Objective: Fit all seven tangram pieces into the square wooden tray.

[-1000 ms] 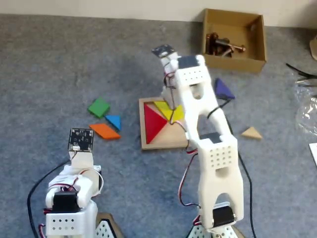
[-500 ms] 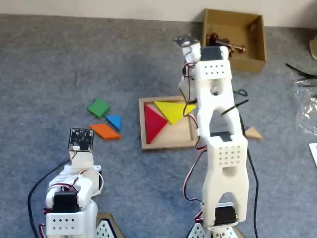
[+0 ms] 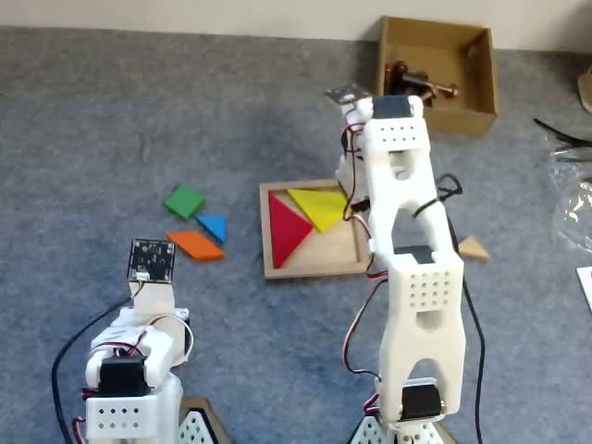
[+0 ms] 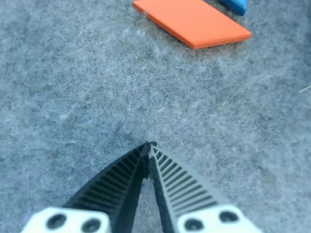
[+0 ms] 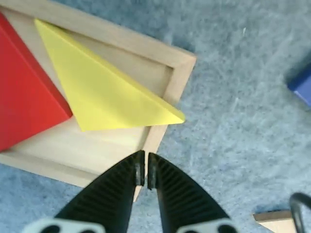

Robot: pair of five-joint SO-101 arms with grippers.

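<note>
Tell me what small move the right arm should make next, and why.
Probably push the yellow triangle inward with the shut right gripper. In the right wrist view, one sharp corner of that triangle lies over the rim of the tray, so it does not look seated flat beside the red triangle. The gripper is right by that rim.

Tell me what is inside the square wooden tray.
A red triangle and a yellow triangle lie in the tray, the yellow one's tip riding over the rim. The rest shows bare wood; in the high view the right arm covers one edge.
</note>
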